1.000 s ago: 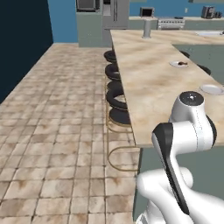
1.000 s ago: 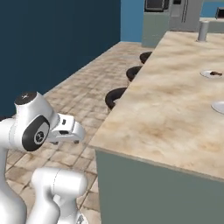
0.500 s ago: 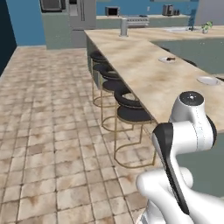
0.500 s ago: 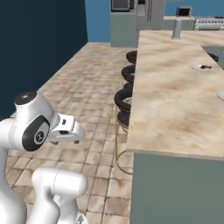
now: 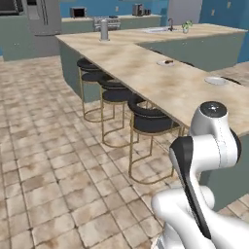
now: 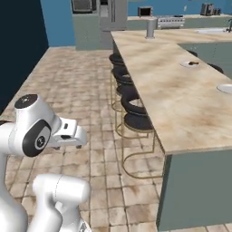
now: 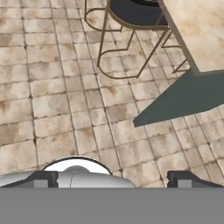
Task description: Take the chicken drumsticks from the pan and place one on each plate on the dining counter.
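**Tool empty, plates far ahead along the tabletop**

The tool (image 7: 113,179) points at the tiled floor, tips spread wide, holding nothing. The long beige marble-patterned tabletop (image 6: 167,86) stretches away to its right; the near white plate (image 5: 215,80) looks bare, the farther plate (image 5: 166,62) carries something small and dark.
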Controlling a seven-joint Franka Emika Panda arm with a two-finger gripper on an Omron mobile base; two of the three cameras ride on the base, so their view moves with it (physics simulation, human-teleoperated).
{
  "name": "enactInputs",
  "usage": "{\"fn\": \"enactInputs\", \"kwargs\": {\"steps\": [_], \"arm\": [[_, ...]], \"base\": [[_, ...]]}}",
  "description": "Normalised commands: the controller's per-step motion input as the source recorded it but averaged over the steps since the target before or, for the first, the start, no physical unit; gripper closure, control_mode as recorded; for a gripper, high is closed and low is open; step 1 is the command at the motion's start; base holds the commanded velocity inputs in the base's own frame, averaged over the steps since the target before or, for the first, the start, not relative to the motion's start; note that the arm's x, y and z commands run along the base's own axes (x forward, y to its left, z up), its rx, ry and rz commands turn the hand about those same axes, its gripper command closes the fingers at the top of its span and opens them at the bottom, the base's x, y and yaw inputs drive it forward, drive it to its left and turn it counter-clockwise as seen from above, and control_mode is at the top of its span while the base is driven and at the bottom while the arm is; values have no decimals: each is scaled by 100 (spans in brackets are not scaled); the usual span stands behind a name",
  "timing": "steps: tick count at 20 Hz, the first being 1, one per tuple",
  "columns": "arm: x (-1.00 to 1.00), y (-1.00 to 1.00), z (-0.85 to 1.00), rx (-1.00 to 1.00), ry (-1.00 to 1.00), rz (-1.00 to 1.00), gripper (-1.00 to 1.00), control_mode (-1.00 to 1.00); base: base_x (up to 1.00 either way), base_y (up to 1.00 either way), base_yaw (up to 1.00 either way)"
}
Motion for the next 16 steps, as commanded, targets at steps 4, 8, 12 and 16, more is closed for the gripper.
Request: {"fn": "enactInputs", "kwargs": {"steps": [4,8,12,16], "arm": [[0,0,0,0,0,0,-100,100],[0,0,0,0,0,0,-100,100],[0,0,0,0,0,0,-100,100],[0,0,0,0,0,0,-100,100]], "base": [[96,100,-50],[100,100,-51],[100,100,-48],[94,100,-42]]}}
